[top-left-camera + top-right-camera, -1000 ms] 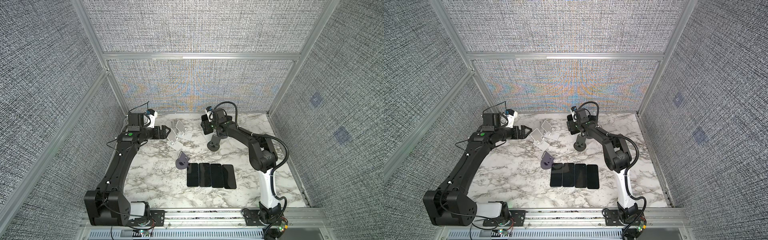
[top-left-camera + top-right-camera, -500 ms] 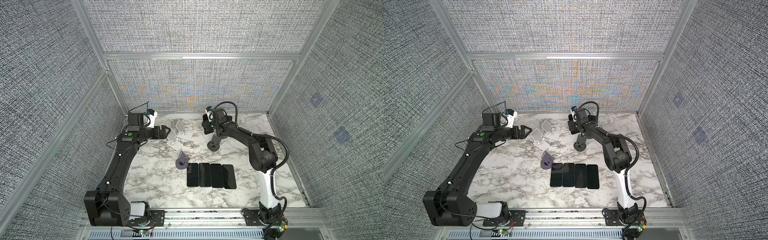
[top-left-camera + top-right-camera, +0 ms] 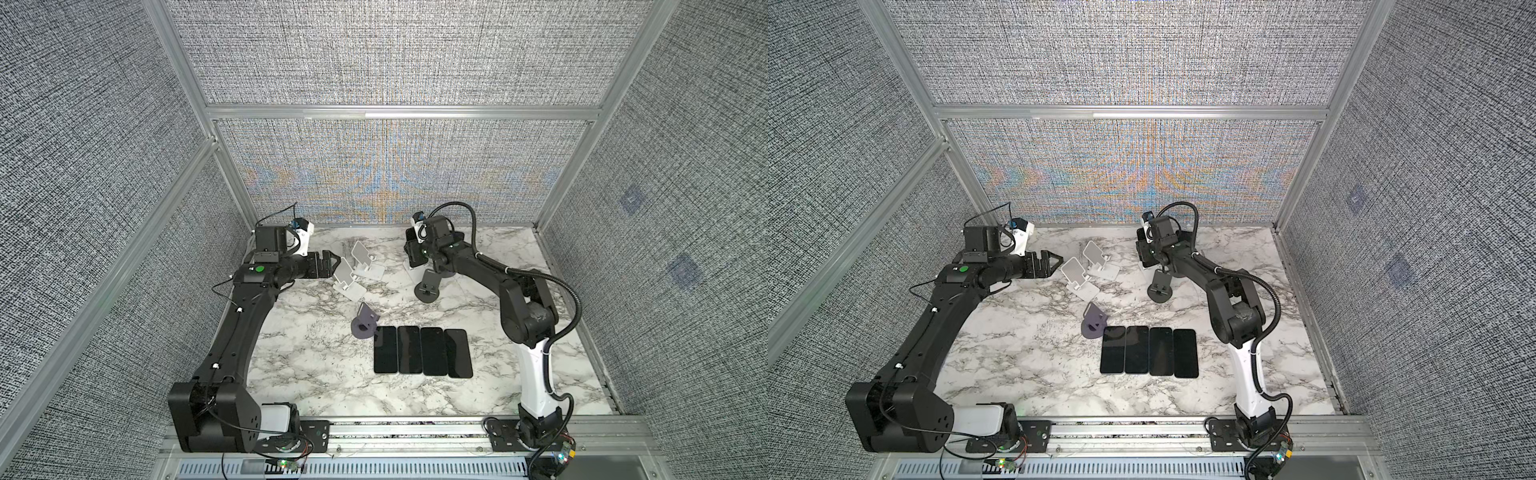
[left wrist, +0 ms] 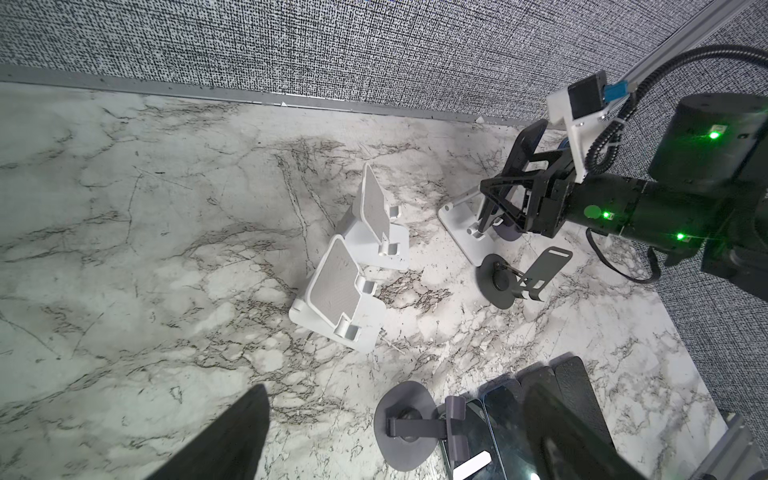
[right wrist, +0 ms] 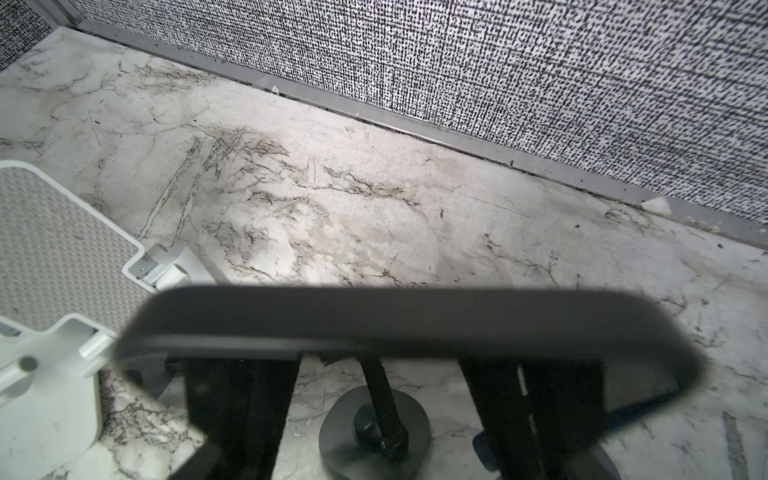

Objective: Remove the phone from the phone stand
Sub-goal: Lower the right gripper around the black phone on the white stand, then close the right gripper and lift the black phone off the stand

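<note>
A dark phone (image 4: pixel 527 143) leans upright on a white phone stand (image 4: pixel 459 230) near the back wall; it also shows in both top views (image 3: pixel 414 254) (image 3: pixel 1144 254). My right gripper (image 4: pixel 496 199) reaches in from the right. Its fingers clasp the phone's two side edges while the phone rests on the stand. In the right wrist view the phone's top edge (image 5: pixel 415 320) is a blurred dark bar above both fingers (image 5: pixel 239 407). My left gripper (image 3: pixel 332 264) (image 4: pixel 399 390) hovers open beside the empty white stands, holding nothing.
Two empty white stands (image 3: pixel 362 257) (image 3: pixel 348 279) sit back left of centre. A dark round-based stand (image 3: pixel 428 286) is just in front of the right gripper, and a purple-grey one (image 3: pixel 365 322) is mid-table. Several black phones (image 3: pixel 422 351) lie flat in a row.
The right gripper's jaws have narrowed onto the phone. Neither arm has moved noticeably, and the phone stays on its stand.
</note>
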Robot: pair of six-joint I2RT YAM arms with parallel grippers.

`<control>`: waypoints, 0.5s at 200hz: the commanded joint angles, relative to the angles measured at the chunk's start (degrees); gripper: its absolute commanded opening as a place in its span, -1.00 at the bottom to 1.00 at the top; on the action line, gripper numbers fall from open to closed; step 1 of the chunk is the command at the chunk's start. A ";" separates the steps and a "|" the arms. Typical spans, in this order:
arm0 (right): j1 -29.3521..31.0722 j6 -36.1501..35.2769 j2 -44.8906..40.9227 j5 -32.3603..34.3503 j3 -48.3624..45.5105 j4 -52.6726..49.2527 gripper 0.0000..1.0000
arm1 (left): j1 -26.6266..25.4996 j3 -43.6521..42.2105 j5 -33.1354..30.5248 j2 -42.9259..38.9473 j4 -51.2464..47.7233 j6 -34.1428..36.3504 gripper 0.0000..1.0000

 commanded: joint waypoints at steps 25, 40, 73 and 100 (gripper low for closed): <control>0.44 0.44 -1.61 1.02 0.63 0.28 0.15 | 0.12 0.36 0.63 -0.59 0.27 0.62 0.91; 0.57 0.68 -2.22 1.11 0.68 -0.28 0.15 | 0.17 0.41 0.66 -0.63 0.27 0.66 0.91; 0.70 1.60 -4.24 1.24 0.55 -1.63 0.12 | 0.26 0.32 0.27 -0.53 0.48 0.46 0.91; 0.82 2.62 -6.41 0.87 0.55 -3.30 0.10 | 0.47 -0.82 1.21 -0.73 2.72 -1.17 0.91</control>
